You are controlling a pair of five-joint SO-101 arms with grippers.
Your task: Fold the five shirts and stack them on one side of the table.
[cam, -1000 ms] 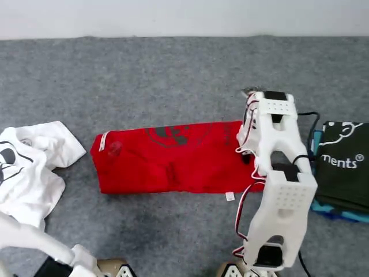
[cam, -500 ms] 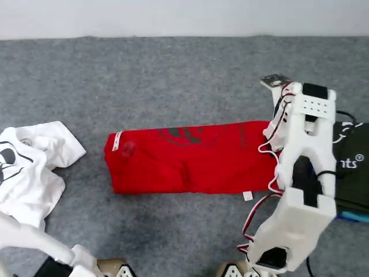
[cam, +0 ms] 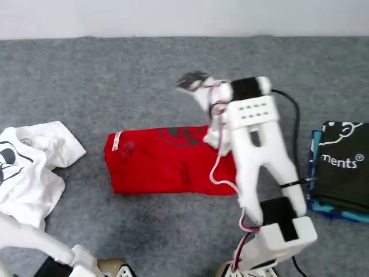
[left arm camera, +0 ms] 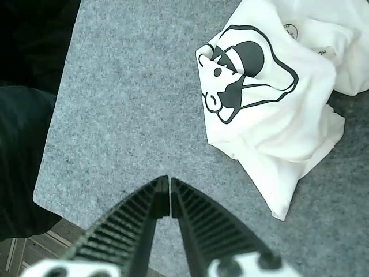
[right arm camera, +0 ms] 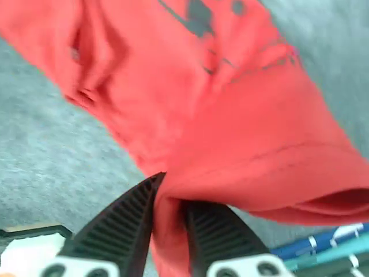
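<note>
A red shirt (cam: 161,161) lies as a long band in the middle of the grey mat. My right gripper (cam: 219,139) is shut on its right end, which is lifted and carried over the band toward the left. In the right wrist view the gripper (right arm camera: 170,193) pinches a bunched red fold, with the rest of the red shirt (right arm camera: 219,115) hanging beyond it. A crumpled white shirt (cam: 29,167) with a black print lies at the left edge. My left gripper (left arm camera: 170,193) is shut with nothing in it, over bare mat near the white shirt (left arm camera: 271,98).
A dark green folded shirt (cam: 343,167) tops a stack at the right edge, with blue fabric (cam: 326,208) under it. The mat's near left corner (left arm camera: 43,199) drops off to a dark floor. Open mat lies behind the red shirt.
The right arm swung from the right side toward the left with the red shirt's right end, so the band now looks shorter. The white shirt and left arm stayed put.
</note>
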